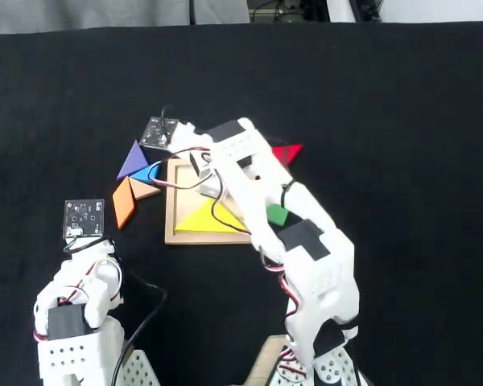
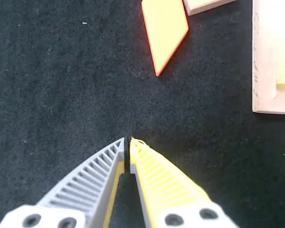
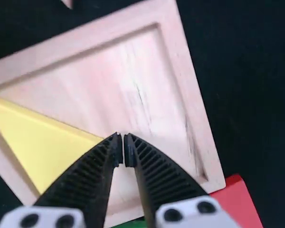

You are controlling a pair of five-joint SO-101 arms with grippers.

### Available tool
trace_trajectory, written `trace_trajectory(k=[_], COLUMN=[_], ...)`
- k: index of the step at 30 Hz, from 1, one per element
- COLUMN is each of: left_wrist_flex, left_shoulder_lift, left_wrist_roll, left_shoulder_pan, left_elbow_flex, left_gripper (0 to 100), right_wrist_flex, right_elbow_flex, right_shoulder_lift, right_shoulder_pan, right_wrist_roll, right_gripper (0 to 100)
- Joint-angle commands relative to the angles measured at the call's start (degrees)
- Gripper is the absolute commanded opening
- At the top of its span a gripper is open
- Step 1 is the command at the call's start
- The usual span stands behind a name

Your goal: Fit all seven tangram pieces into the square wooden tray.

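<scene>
The ribbed black right claw (image 3: 122,142), tips together, hangs over the pale, grained square wooden tray (image 3: 192,109), beside the flat yellow triangle (image 3: 42,152) lying inside. The left claw (image 2: 129,142), likewise closed, sits above the fuzzy black tabletop (image 2: 61,71), apart from the orange parallelogram (image 2: 165,28).

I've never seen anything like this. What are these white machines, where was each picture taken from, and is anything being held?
These are two robot arms at a black table. One picture looks down from above; the other two come from a camera on each arm's wrist, looking along its pincer. The left pincer is shut over bare cloth near an orange piece. The right pincer is shut above the wooden tray, where a yellow triangle lies. A red piece and a purple piece lie outside. Neither pincer holds anything.
</scene>
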Motion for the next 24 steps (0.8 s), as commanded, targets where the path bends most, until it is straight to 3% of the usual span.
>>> trace_trajectory(k=[1,11,16,24], left_wrist_flex=[0.4,0.4,0.4,0.4], left_shoulder_lift=[-0.2,-0.2,-0.2,-0.2], left_wrist_roll=[-0.4,-0.4,-0.4,-0.4], left_shoulder_pan=[0.1,0.1,0.1,0.1], left_elbow_flex=[1.1,1.1,1.1,1.1], left_gripper=[3,3,3,3], right_wrist_flex=[-0.5,-0.3,4.3,8.5], right_elbow_flex=[-2.9,-0.6,-0.8,-3.5], right_shoulder_lift=[-0.9,-0.9,-0.8,-0.9], right_shoulder_pan=[1.3,0.7,-2.2,-2.2], right_wrist_roll=[0.3,0.6,5.6,5.8], right_gripper=[1.1,1.1,1.1,1.1])
